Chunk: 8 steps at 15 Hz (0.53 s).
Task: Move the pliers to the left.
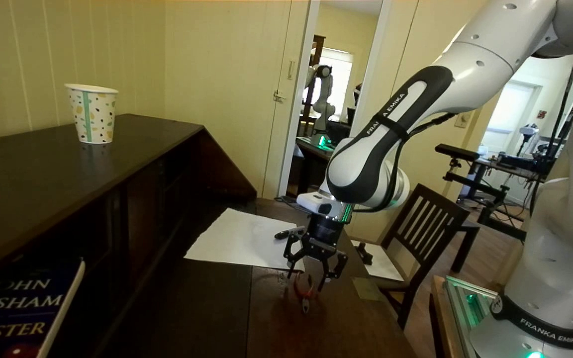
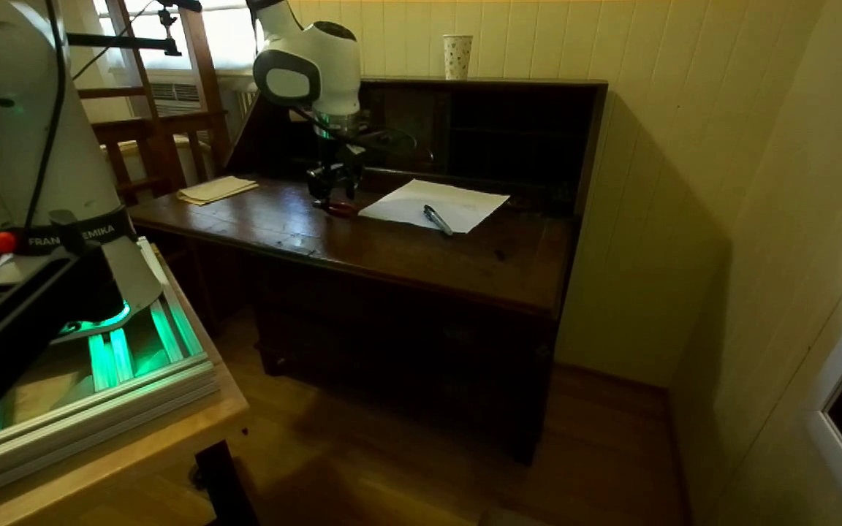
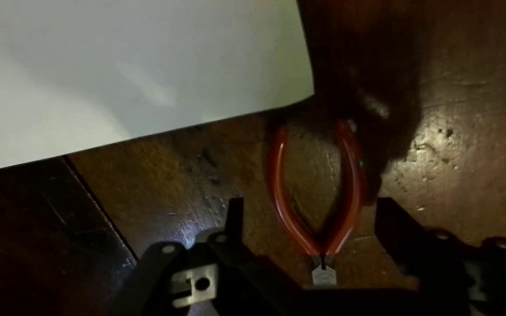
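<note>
The pliers [image 1: 305, 294] lie on the brown desk with their red handles spread. They also show, small, in an exterior view [image 2: 340, 210] and from above in the wrist view [image 3: 283, 210]. There the handles point toward the paper, and the tip of the metal head is hidden by the gripper body. My gripper [image 1: 306, 281] points down over the pliers, and it also shows dark in an exterior view [image 2: 333, 193]. In the wrist view the gripper [image 3: 308, 202] is open, one finger on each side of the handles, with gaps between the fingers and the handles.
A white paper sheet [image 1: 246, 238] lies beside the pliers, with a dark pen [image 2: 437, 219] on it. Folded yellowish paper [image 2: 216, 188] lies on the desk. A paper cup [image 1: 92, 114] stands on the desk's upper shelf. A book [image 1: 18, 308] is at the near corner.
</note>
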Each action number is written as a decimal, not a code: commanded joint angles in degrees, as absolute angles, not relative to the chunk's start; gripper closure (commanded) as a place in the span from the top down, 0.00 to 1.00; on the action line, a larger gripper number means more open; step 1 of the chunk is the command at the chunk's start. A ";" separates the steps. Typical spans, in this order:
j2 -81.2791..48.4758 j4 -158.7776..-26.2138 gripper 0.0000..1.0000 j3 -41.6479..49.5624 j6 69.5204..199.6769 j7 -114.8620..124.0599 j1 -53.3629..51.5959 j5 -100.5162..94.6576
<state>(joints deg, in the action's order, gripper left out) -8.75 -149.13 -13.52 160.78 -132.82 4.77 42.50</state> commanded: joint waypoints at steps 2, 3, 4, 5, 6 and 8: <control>-4.63 -150.24 1.00 -12.26 160.47 -129.11 5.46 41.62; -3.15 -150.28 1.00 -10.94 158.40 -125.08 5.58 39.07; -1.34 -150.45 1.00 -9.30 156.62 -119.59 5.50 35.90; 1.05 -150.18 1.00 -5.81 152.76 -114.58 4.41 33.92; 3.71 -148.75 1.00 -6.33 148.66 -110.83 6.70 32.54; 6.89 -145.73 1.00 -1.85 141.82 -105.77 5.93 32.22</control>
